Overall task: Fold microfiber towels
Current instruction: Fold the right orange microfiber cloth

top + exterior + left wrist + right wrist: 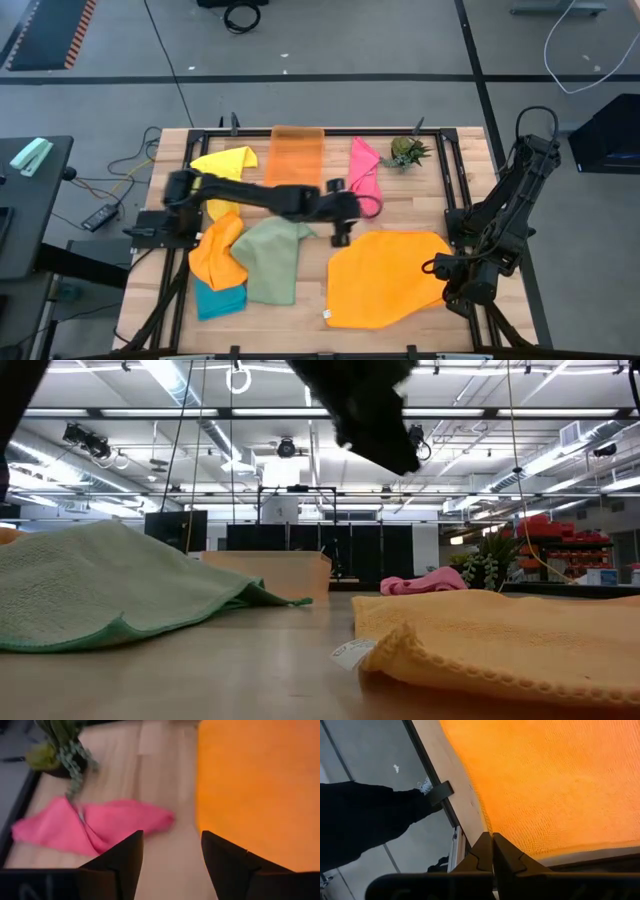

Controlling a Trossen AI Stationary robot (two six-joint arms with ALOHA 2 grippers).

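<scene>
High view: large orange towel [385, 280] spread flat, serving as landmark. Left gripper [340, 235] poised just beside its upper left corner, jaws parted and empty, likely placed for a fresh pinch on an edge. Right gripper [440, 267] parked at the towel's right edge, fingers pressed together on nothing, probably waiting there within reach of that side. Pink towel [363, 168] crumpled well above the landmark, near the spiky plant [406, 151]. Sage green towel [272, 258], smaller orange towel [218, 250] and teal towel [218, 298] heaped to its left, yellow towel [226, 165] farther up-left, all awaiting folding. Orange tray [296, 152] beyond the landmark.

Low view: landmark towel lying flat on the table [200, 680], label at its near corner; green towel apart from it; dark arm overhead.

Left wrist view: fingers [125, 860] apart over bare wood between landmark and pink towel, gripping nothing.

Right wrist view: closed fingers [492, 852] over the landmark's edge at the table's rim, not clamped on cloth.
</scene>
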